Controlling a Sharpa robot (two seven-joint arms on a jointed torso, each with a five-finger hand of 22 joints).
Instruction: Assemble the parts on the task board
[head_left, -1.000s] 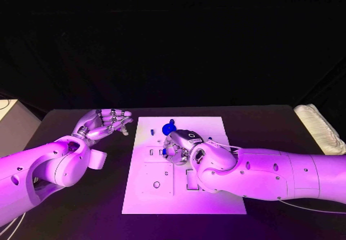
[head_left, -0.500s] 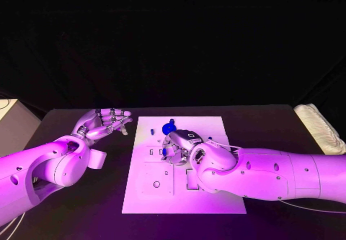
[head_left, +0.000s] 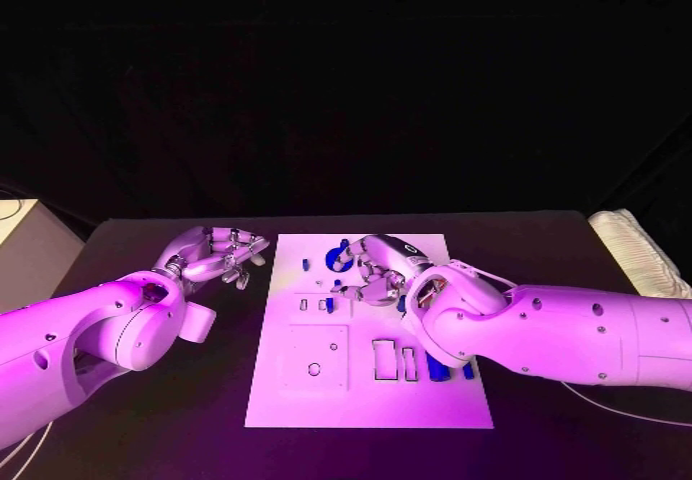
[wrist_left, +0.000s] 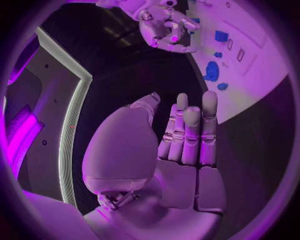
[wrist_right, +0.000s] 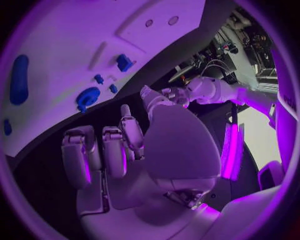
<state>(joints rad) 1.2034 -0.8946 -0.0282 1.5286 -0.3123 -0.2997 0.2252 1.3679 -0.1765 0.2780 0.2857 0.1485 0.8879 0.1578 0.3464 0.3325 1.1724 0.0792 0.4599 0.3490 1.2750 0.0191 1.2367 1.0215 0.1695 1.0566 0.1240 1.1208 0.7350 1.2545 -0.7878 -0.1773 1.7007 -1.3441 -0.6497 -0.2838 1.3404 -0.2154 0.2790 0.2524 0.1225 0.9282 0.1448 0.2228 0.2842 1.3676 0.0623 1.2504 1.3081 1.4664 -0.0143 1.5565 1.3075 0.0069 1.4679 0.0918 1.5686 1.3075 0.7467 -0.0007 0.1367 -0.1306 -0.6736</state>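
Observation:
The white task board (head_left: 296, 395) lies in the middle of the black table. A blue gear-shaped part (head_left: 339, 258) sits near its far edge, and it shows again in both wrist views (wrist_left: 211, 71) (wrist_right: 88, 96). Blue parts (head_left: 434, 366) lie at the board's near right beside empty slots. My right hand (head_left: 378, 272) hovers over the far half of the board, just right of the gear. Its fingers (wrist_right: 114, 150) are curled in with nothing between them. My left hand (head_left: 216, 255) is off the board's left edge, fingers (wrist_left: 190, 132) partly bent and side by side, holding nothing.
A small blue square part (wrist_right: 124, 62) and a long blue part (wrist_right: 19, 80) lie on the board. A white padded object (head_left: 642, 255) sits at the table's right edge. A pale box (head_left: 26, 250) stands left of the table.
My right hand has risen and shifted slightly, uncovering slots and blue parts at the near right. My left hand has shifted slightly and turned.

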